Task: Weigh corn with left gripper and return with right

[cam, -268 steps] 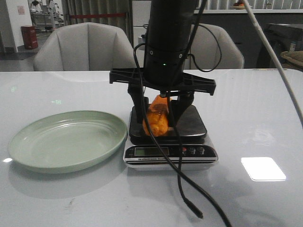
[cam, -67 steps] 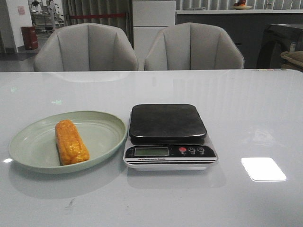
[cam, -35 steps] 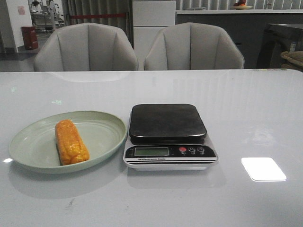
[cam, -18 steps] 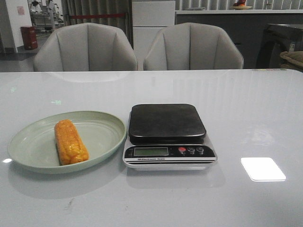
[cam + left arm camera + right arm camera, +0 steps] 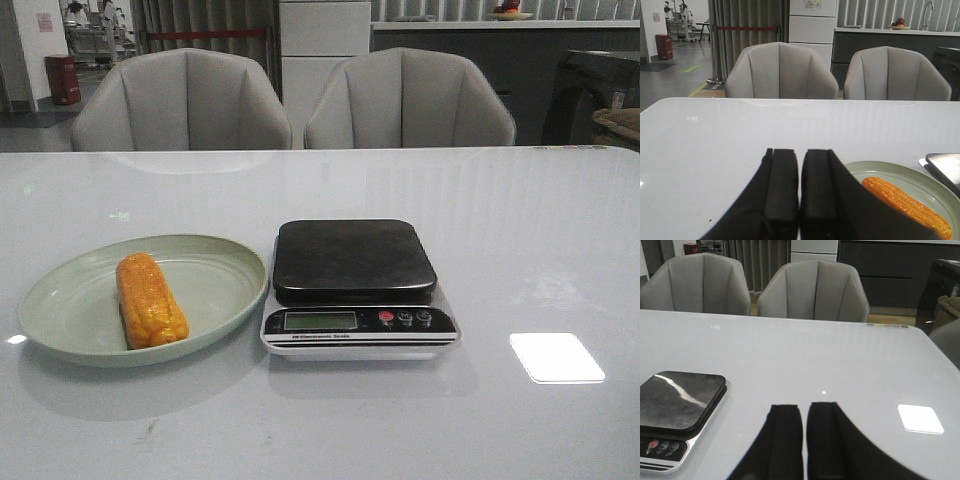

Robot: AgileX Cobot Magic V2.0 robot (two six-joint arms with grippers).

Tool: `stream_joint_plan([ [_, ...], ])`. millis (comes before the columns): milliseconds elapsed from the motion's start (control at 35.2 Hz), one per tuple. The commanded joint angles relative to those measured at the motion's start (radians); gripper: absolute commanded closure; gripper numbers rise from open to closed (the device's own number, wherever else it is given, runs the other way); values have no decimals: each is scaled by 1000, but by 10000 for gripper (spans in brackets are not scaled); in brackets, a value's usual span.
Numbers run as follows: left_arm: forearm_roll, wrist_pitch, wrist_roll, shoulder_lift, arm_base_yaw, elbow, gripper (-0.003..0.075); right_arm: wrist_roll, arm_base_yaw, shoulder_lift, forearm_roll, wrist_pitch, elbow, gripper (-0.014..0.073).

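Glossy white bench (image 5: 520,230) with two grey chairs (image 5: 180,100) behind it. On the left, the corn (image 5: 150,300) lies in the pale green plate (image 5: 215,290), right beside the bare scale (image 5: 355,285). Left hand (image 5: 799,192) and right hand (image 5: 804,440) are both pinched closed, holding nothing.

The corn (image 5: 151,300) now lies in the green plate (image 5: 215,285) at left, no longer on the scale (image 5: 355,262). The right arm that gripped it over the scale has left the front view.
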Motion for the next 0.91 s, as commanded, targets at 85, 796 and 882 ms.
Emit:
stream_joint_plan([
  [85, -9, -77, -1, -22, 2, 31, 606, -18, -9, -103, 0, -96, 83, 397],
  [796, -9, -77, -1, -22, 2, 31, 606, -18, -9, -194, 0, -41, 104, 397],
  [882, -9, -77, -1, -22, 2, 31, 606, -18, -9, -194, 0, -40, 104, 397],
])
